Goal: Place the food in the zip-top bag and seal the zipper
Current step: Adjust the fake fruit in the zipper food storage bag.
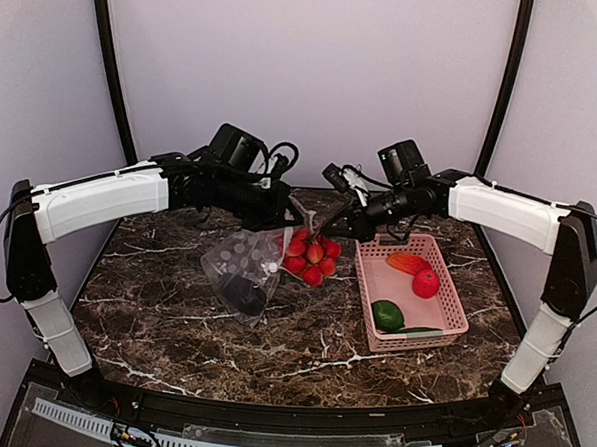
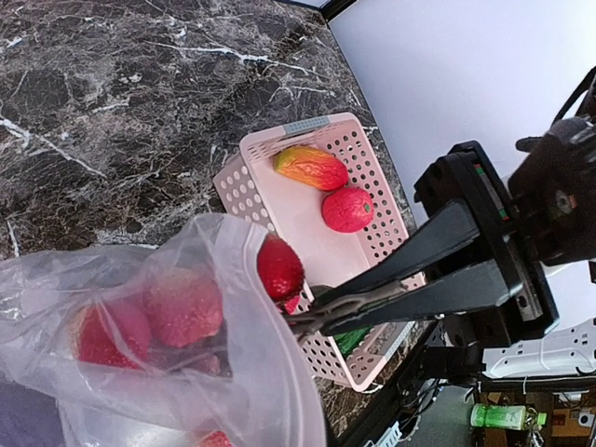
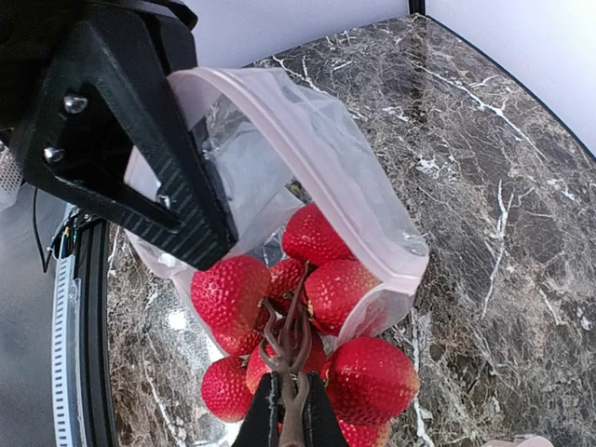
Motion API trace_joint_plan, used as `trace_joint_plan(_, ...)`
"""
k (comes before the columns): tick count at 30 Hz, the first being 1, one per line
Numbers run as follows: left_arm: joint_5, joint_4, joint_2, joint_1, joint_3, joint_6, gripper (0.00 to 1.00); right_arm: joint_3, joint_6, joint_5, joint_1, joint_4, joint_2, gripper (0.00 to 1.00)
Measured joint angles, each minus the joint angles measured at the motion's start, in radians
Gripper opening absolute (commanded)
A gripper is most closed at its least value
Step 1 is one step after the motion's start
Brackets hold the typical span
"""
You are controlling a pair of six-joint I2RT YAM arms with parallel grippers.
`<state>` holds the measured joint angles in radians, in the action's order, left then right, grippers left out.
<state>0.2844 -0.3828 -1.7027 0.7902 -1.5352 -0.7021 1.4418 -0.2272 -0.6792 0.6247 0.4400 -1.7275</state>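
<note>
The zip-top bag (image 1: 238, 263) lies on the marble table with a dark eggplant (image 1: 246, 297) inside. My left gripper (image 1: 279, 210) is shut on the bag's mouth edge and holds it up; its black finger (image 3: 140, 158) clamps the pale pink zipper (image 3: 228, 76). My right gripper (image 3: 289, 410) is shut on the brown stem of a bunch of red strawberries (image 3: 326, 289). The bunch hangs at the bag's mouth, with some berries inside the plastic (image 2: 182, 307) and some outside (image 2: 279, 267). From the left wrist, my right gripper (image 2: 298, 321) comes in from the right.
A pink basket (image 1: 444, 313) stands right of the bag. It holds an orange-red oval (image 1: 409, 262), a red fruit (image 1: 426, 282) and a green piece (image 1: 388, 314). Purple walls close in the table on three sides.
</note>
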Motion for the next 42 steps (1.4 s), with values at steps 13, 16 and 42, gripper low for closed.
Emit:
trace_joint_plan(13, 0.011, -0.143, -0.146, 0.006, -0.213, 0.092, 0.01, -0.003, -0.056, 0.062, 0.028, 0.093, 0.209, 0.0)
trace_joint_plan(16, 0.027, -0.14, -0.147, 0.009, -0.213, 0.087, 0.01, -0.006, -0.064, 0.081, 0.06, 0.111, 0.2, 0.0)
trace_joint_plan(42, 0.057, -0.136, -0.146, -0.005, -0.213, 0.077, 0.01, 0.056, 0.298, 0.333, 0.058, -0.104, -0.023, 0.0)
